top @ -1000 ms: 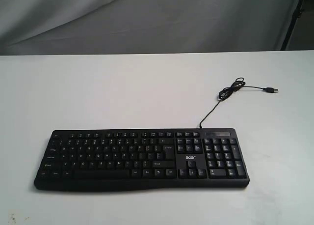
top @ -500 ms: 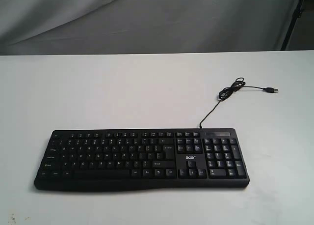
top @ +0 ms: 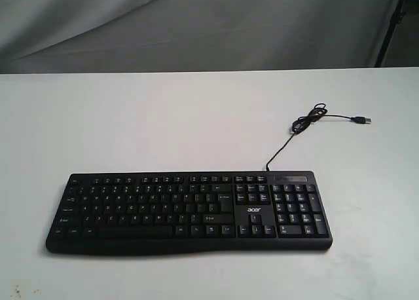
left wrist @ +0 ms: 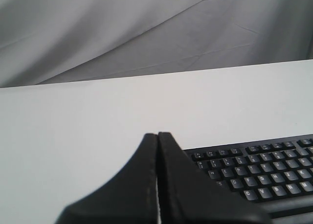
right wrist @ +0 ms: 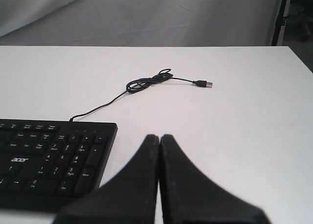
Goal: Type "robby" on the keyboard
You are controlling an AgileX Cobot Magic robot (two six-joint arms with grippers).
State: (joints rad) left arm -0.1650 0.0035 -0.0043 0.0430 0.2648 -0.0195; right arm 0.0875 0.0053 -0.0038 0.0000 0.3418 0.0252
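The black keyboard [top: 190,211] lies flat near the table's front edge, with its thin cable [top: 288,143] running back to a coil and a USB plug [top: 361,120]. Neither arm shows in the exterior view. In the left wrist view my left gripper [left wrist: 157,134] is shut and empty, held above the table beside the keyboard's [left wrist: 254,168] letter-key end. In the right wrist view my right gripper [right wrist: 159,136] is shut and empty, beside the keyboard's [right wrist: 54,155] number-pad end, apart from it.
The white table [top: 163,123] stretches behind the keyboard to a grey cloth backdrop [top: 196,25]. A dark stand leg [top: 393,25] rises at the back right corner. The coiled cable [right wrist: 146,81] lies on the table beyond the right gripper.
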